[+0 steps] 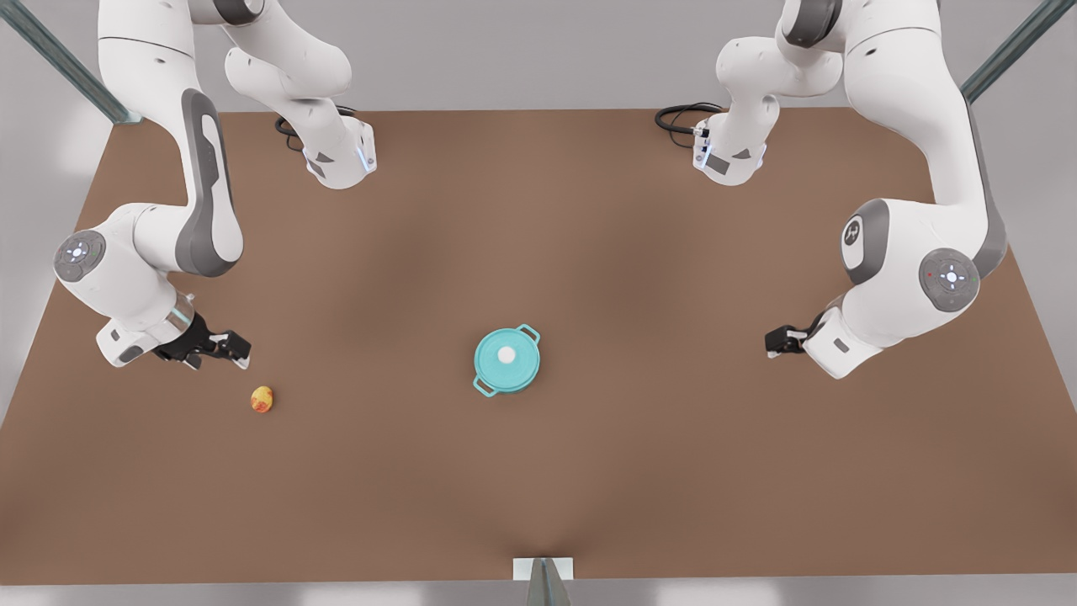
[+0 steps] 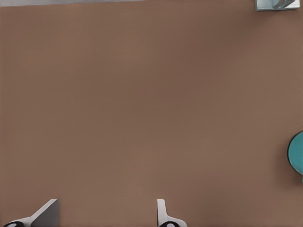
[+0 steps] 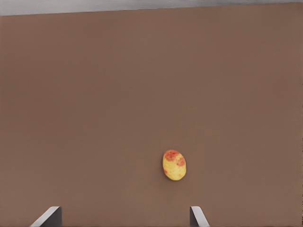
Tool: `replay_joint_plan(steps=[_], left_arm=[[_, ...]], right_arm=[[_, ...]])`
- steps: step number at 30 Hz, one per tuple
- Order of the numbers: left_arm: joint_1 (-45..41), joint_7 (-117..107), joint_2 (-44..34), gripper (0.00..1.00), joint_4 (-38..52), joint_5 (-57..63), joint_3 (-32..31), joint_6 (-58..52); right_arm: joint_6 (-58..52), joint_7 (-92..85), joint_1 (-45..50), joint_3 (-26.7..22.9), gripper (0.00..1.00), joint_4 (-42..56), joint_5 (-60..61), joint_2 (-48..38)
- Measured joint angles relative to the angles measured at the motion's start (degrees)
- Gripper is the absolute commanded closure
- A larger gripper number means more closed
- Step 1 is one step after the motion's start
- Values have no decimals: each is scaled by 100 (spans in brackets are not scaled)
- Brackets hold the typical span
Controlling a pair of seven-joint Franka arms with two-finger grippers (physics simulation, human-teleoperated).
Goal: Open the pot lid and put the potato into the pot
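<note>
The teal pot (image 1: 485, 388) stands mid-table with the pot lid (image 1: 518, 364) closed on it, white knob up. A teal edge of the pot (image 2: 297, 159) also shows in the left wrist view. The potato (image 1: 262, 399), yellow with orange-red patches, lies on the table at the front view's left. My right gripper (image 1: 232, 351) hovers open just up and left of it in the front view, and the potato (image 3: 174, 165) lies ahead of its spread fingers (image 3: 199, 216). My left gripper (image 1: 776, 341) waits open at the front view's right, well away from the pot, nothing between its fingers (image 2: 163, 215).
The brown table (image 1: 639, 471) is bare around the pot and potato. A small white bracket (image 1: 543, 569) sits at the near edge. Black cables (image 1: 681, 116) lie by the arm bases at the far edge.
</note>
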Motion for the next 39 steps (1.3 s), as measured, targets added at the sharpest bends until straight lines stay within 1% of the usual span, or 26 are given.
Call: replay_joint_plan(steps=[3,5,11,13,15,18,21,22,25,28,30,34,39], left_arm=[[-4,10,39,0,-13,-29,-19,46],[-226,-25,66,0,-40,-15,-32,100],[-2218,-937,160,0,191,134,-48,80],[-2750,-1460,577,0,357,236,-189,144],[-3052,-2014,1270,0,964,320,-353,268],[-3582,-2749,1694,0,1457,421,-452,383],[-3709,-3371,2097,0,1754,558,-456,501],[-3721,-3552,2177,0,1804,591,-383,594],[-3690,-4006,2940,0,2509,651,-5,979],[-3618,-4374,3253,0,2713,671,-6,1350],[-3751,-4590,3468,0,2818,705,-24,1539],[-3820,-4927,3573,0,2893,907,-257,1575],[-3899,-5243,3709,0,2897,997,-315,1689]], right_arm=[[39,-31,3,8,0,0,-144,9],[45,-46,65,12,0,73,-271,110],[34,-88,258,15,0,350,-596,650],[45,-92,275,9,0,386,-861,922],[53,-95,271,7,0,393,-1012,1175],[96,-106,246,-1,0,431,-1131,1486],[178,-150,131,-10,0,445,-866,1719],[212,-171,80,-10,0,447,-766,1803],[332,-225,-16,-12,0,451,-563,2018],[473,-278,-53,-12,0,450,-420,2165],[541,-311,-119,-12,0,487,-379,2277],[626,-404,-282,-12,0,778,-329,2624],[770,-505,-289,2,0,922,-251,2851]])
